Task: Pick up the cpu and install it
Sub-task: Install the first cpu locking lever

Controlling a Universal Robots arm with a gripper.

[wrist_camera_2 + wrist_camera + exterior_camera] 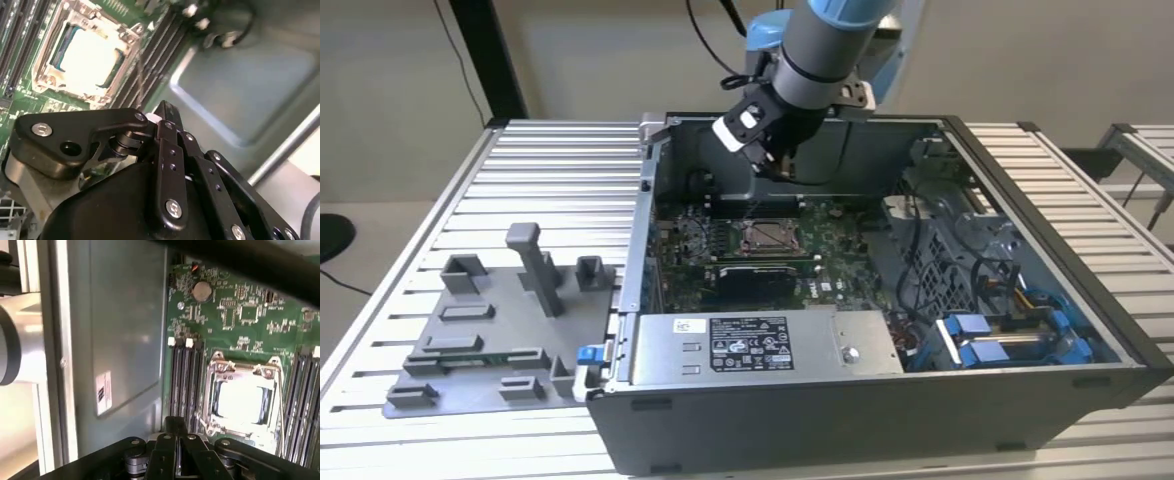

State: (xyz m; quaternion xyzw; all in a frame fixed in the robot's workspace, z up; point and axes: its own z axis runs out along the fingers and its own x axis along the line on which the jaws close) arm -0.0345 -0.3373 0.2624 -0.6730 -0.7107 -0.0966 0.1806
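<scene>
Bench (480, 180) of ribbed metal slats carries an open computer case (881, 410), with a grey fixture plate (474, 345) of plastic blocks just beside it on the exterior view's left. Inside the case a power supply (761, 345) sits at the near wall, and the green motherboard (847, 240) lies flat on the floor behind it. Mid-board is the socket frame (207, 405), with memory slots (185, 375) just beside it. The cpu (244, 401) lies flat inside that frame, pale top up, frame edges around all four sides, so I judge it seated, not in my grasp. My gripper (781, 170) hangs above the board near the case's far wall, clear of everything, tips pointing down. Fingers are closed tip to tip in both wrist views, and I see nothing between them. Key relation: the cpu is below me, well apart, offset from my fingertips toward the power supply side. It is square, so no long axis to line up; its edges run parallel to the memory slots.
</scene>
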